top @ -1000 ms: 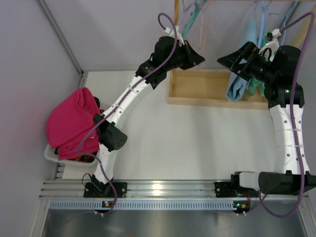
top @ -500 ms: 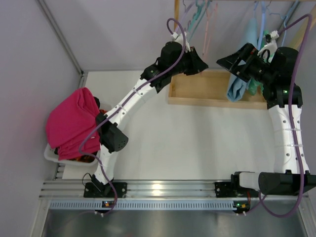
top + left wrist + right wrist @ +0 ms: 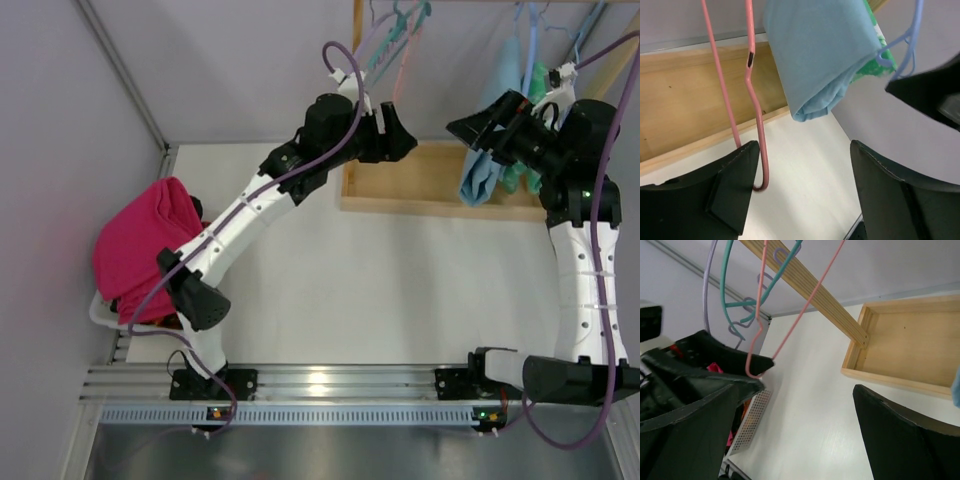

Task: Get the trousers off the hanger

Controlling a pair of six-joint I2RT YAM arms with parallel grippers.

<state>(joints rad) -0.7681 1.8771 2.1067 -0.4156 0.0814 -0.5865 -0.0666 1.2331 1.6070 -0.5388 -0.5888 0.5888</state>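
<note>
Trousers [image 3: 820, 55]: left wrist shows them, right only a sliver; long axis vertical, fold down.
My left end effector [image 3: 804, 150]: wide, pink hanger [image 3: 756, 112] between.
My right end effector [image 3: 807, 387]: wide.

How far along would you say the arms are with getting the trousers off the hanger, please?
Not done yet; a magenta garment lies heaped in the basket, and the pink hanger is bare. In hand: nothing; the left gripper stands open beside that hanger, and the right gripper is open too. Left: the light blue trousers still hang folded by the rack rail.
</note>
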